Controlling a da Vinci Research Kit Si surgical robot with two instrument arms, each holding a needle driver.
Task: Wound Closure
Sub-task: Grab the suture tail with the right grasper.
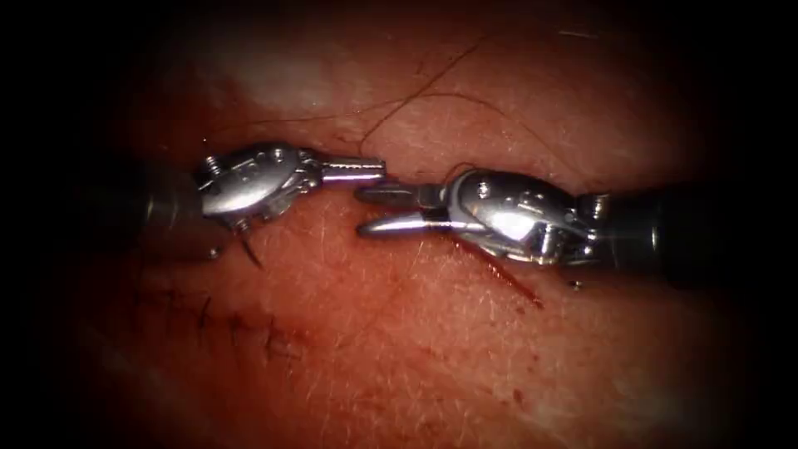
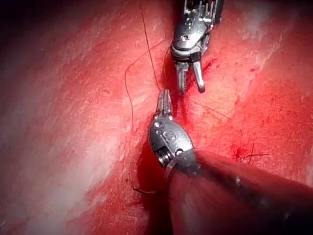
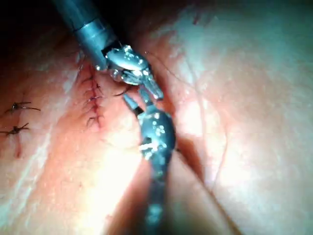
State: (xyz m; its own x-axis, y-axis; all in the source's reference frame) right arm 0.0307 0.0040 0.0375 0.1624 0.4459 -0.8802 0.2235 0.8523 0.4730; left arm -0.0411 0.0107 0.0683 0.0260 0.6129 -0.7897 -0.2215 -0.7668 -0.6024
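Note:
My left tool (image 1: 376,170) comes in from the left with its jaws shut on the dark thread (image 1: 416,93), which runs up and away over the tissue (image 1: 432,357). In the left wrist view the thread (image 2: 149,51) meets the tips of the left tool (image 2: 164,95), and a second strand curves back to the needle. My right tool (image 1: 370,210) faces it tip to tip, jaws open and holding nothing; it also shows in the left wrist view (image 2: 191,87). Neither tool holds the needle.
A row of dark stitches (image 1: 237,326) closes the cut at the lower left, below the left tool, and shows too in the right wrist view (image 3: 93,100). A streak of red fluid (image 1: 511,281) lies under the right tool. Two tied knots (image 3: 17,117) sit further off.

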